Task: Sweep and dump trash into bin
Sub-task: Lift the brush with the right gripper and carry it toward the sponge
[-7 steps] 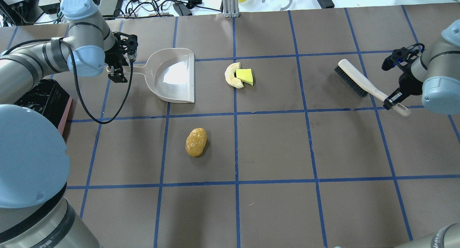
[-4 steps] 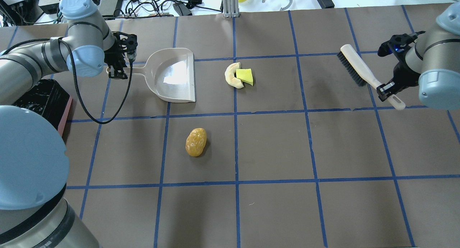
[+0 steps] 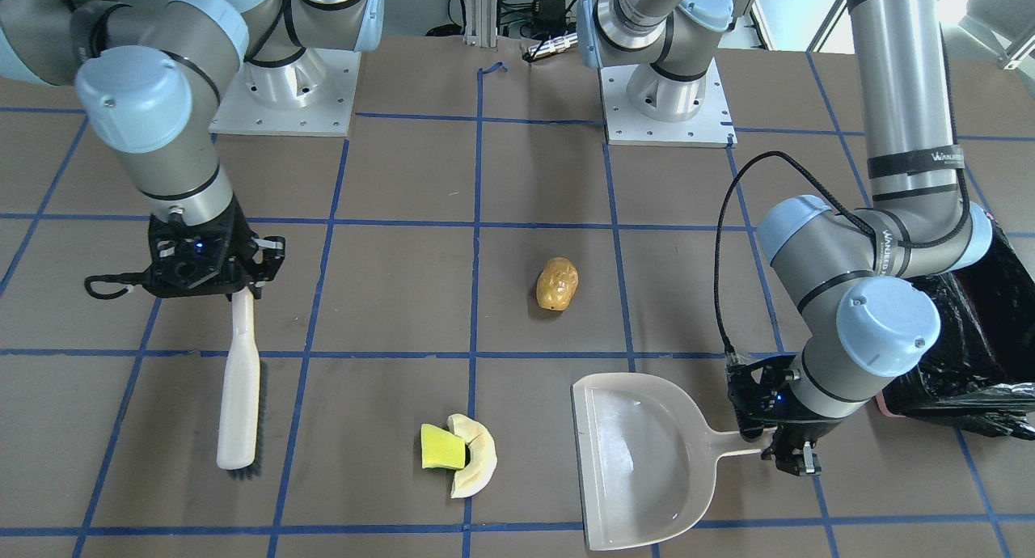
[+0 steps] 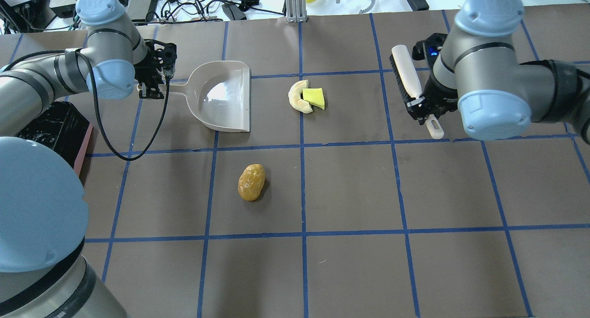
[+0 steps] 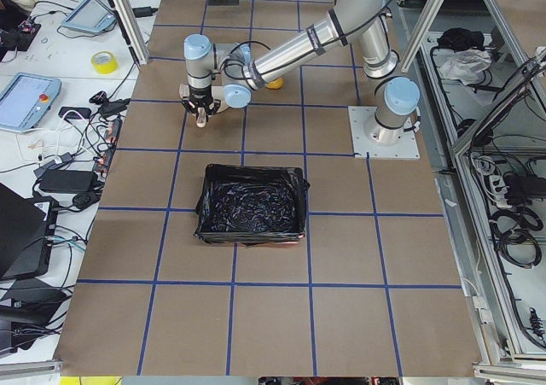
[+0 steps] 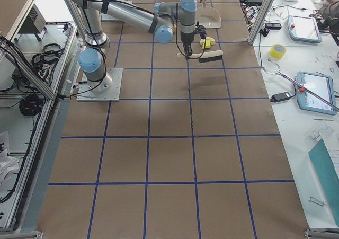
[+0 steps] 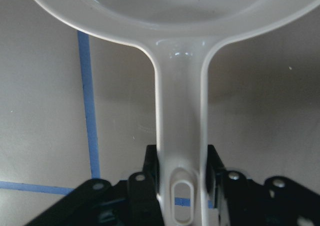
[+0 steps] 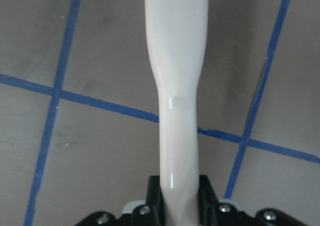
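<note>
The golden-brown lump lies alone on the brown mat, nearer the robot than the other scraps. The yellow-green wedge touches the cream crescent slice just right of the whitish dustpan. My left gripper is shut on the dustpan's handle, with the pan flat on the mat. My right gripper is shut on the handle of a white brush with black bristles, right of the scraps. The bin with its black bag stands behind my left arm at the left edge.
Cables, chargers and an aluminium post line the far table edge. The two arm bases stand on the robot's side. Blue tape lines divide the mat into squares.
My right arm has swung left with the brush, bringing it closer to the wedge and crescent and turning it more upright. The left arm and dustpan have barely moved.
</note>
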Tool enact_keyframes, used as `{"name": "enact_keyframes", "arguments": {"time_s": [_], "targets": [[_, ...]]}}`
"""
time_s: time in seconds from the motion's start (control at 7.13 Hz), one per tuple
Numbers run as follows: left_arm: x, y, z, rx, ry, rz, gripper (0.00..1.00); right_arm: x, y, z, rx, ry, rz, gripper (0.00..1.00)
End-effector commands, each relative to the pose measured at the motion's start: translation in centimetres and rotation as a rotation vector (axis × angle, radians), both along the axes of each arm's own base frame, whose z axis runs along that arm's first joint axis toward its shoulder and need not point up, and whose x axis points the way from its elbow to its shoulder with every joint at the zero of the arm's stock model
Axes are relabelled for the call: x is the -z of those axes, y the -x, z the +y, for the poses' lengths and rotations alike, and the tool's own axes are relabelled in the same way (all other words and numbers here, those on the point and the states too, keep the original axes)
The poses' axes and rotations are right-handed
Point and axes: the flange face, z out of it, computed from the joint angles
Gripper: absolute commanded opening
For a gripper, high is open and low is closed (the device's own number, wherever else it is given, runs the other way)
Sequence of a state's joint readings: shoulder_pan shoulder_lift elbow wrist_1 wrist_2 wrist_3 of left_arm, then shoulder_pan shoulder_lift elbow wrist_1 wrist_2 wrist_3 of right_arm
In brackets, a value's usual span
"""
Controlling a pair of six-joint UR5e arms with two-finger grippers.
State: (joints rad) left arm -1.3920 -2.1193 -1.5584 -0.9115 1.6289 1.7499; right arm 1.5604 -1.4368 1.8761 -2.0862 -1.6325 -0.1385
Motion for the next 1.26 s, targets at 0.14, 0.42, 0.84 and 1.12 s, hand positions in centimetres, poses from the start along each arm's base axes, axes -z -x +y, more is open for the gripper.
{"name": "enact_keyframes", "arguments": {"time_s": [0.14,0.42,0.84,1.12], "targets": [[-0.1,0.3,0.5,0.043,-0.016,-0.005,0.0,4.1,-7.6,-2.5,0.105,0.008,-0.019,0.0],[-0.3,0.4,0.6,0.045,-0.017,-0.008,0.0,4.9,-12.7,-3.5,0.114,0.012,-0.032,0.0],[0.4,0.5,0.6,0.044,-0.028,-0.007,0.0,7.0,-13.5,-4.1,0.112,-0.013,-0.034,0.0],[0.6,0.4,0.6,0.042,-0.038,-0.011,0.0,8.0,-14.7,-3.9,0.134,-0.024,-0.036,0.0]]}}
